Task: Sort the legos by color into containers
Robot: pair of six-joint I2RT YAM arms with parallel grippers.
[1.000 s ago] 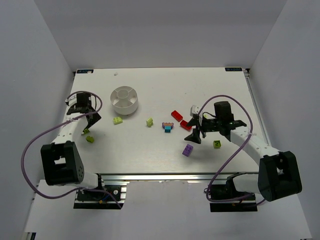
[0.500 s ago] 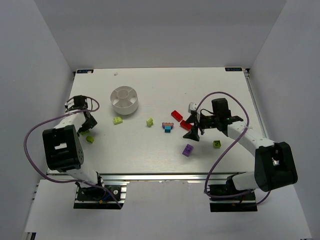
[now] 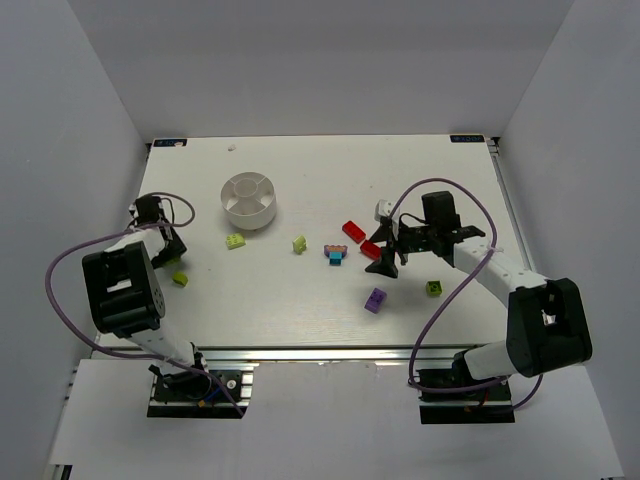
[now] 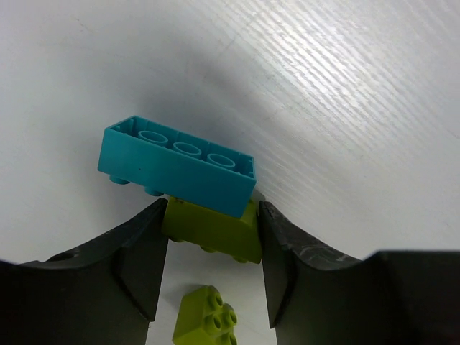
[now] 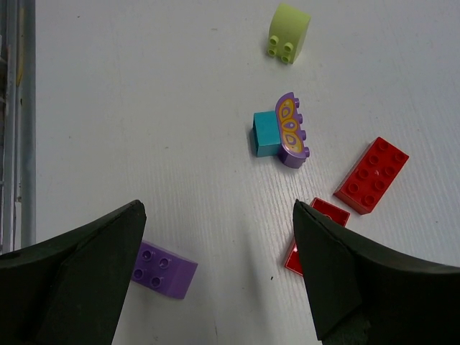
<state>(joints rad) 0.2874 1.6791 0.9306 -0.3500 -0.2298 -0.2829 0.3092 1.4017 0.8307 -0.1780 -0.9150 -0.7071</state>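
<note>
A white tabletop [image 3: 300, 170] seen from above holds a low round dish [image 3: 247, 216] toward the back left, its wedge compartments apparently empty. Small legos [image 3: 299, 243] lie loose across the middle and right. At the left edge, the left tool [image 4: 213, 215] is down at the surface. Its wrist view shows the two dark fingers [image 4: 144, 251] pressed against opposite ends of a lime brick [image 4: 215, 231], pinching it. A longer cyan brick [image 4: 180, 165] lies touching the lime one on its far side, hollow underside facing the camera. Whether the two are snapped together cannot be told. A smaller lime piece [image 4: 205, 318] sits just beside them, nearer the wrist. On the right, the right tool [image 5: 219, 208] hangs spread wide and holds nothing. A purple brick [image 5: 162, 268] lies by one finger and a red plate [image 5: 316, 233] half hidden by the other. Beyond these are a second red plate [image 5: 371, 175], a joined cyan-and-purple piece [image 5: 280, 133] and a lime cube [image 5: 289, 29]. The bricks look light, rigid and smooth. They likely skid or pop free if caught on a corner, so flat opposite faces are the safest hold. The cyan brick may ride along with the lime one.
</note>
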